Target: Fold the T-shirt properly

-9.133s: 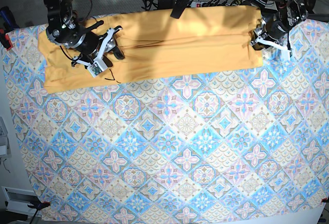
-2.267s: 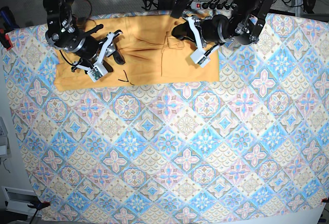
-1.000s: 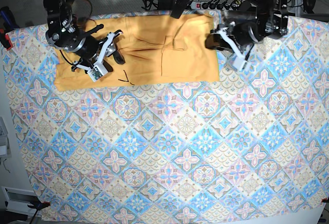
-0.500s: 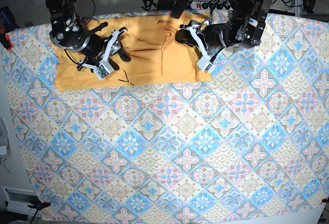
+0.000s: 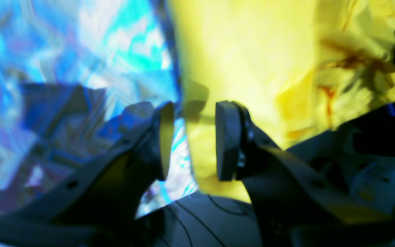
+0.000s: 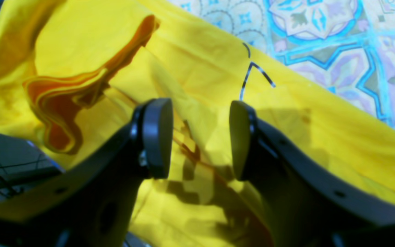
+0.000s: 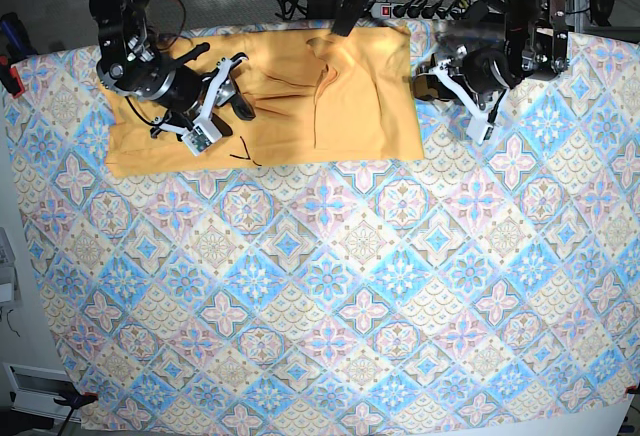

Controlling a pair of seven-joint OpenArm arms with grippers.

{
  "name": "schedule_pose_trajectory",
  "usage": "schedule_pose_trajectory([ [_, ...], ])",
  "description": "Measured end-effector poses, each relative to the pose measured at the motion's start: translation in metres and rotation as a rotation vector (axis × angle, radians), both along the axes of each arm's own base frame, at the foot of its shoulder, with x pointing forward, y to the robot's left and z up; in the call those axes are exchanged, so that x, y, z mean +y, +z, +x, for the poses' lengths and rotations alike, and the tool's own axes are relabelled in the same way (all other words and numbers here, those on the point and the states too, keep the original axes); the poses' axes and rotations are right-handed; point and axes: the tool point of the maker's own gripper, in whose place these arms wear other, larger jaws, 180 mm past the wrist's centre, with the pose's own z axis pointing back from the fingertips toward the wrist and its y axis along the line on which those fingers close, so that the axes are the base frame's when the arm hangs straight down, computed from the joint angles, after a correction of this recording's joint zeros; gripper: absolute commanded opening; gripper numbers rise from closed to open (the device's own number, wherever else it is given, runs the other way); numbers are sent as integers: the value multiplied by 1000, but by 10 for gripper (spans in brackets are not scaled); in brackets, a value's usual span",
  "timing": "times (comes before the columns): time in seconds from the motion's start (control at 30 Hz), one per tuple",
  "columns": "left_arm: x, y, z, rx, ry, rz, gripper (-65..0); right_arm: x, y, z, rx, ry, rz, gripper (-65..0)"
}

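Observation:
The pale yellow-orange T-shirt (image 7: 300, 131) lies part-folded across the back of the table, with a raised crease near its middle. My right gripper (image 7: 228, 91) hovers over the shirt's left part. In the right wrist view it (image 6: 197, 140) stands open above wrinkled shirt cloth (image 6: 321, 137), with the thin black squiggle (image 6: 252, 72) just ahead of its fingers. My left gripper (image 7: 425, 81) sits at the shirt's right edge. The left wrist view is blurred: the left gripper (image 5: 192, 140) is open, the shirt's edge (image 5: 252, 51) runs under the gap, and nothing is held.
The blue-and-pink patterned tablecloth (image 7: 330, 286) covers the whole table. Cables and a power strip (image 7: 400, 6) lie beyond the back edge. A red clamp (image 7: 10, 78) grips the cloth at the left edge.
My left gripper has pulled back to the right, from over the shirt's right part to just off its right edge. The shirt's right edge now lies flatter. The right arm has barely moved.

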Motion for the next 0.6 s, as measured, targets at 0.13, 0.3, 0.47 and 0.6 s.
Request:
schedule_pose_trajectory([
  [0.13, -1, -3, -2, 9, 3, -7, -437, 0, 0, 0, -2, 1, 0, -387],
  [0.3, -3, 0, 8, -13, 3, -16, -437, -1, 0, 0, -1, 2, -1, -387],
  [0.47, 4, -23, 4, 61, 43, -29, -436, 0, 0, -1, 2, 2, 0, -387],
  [0.6, 0, -27, 8, 69, 55, -42, -436, 0, 0, -1, 2, 1, -1, -387],
])
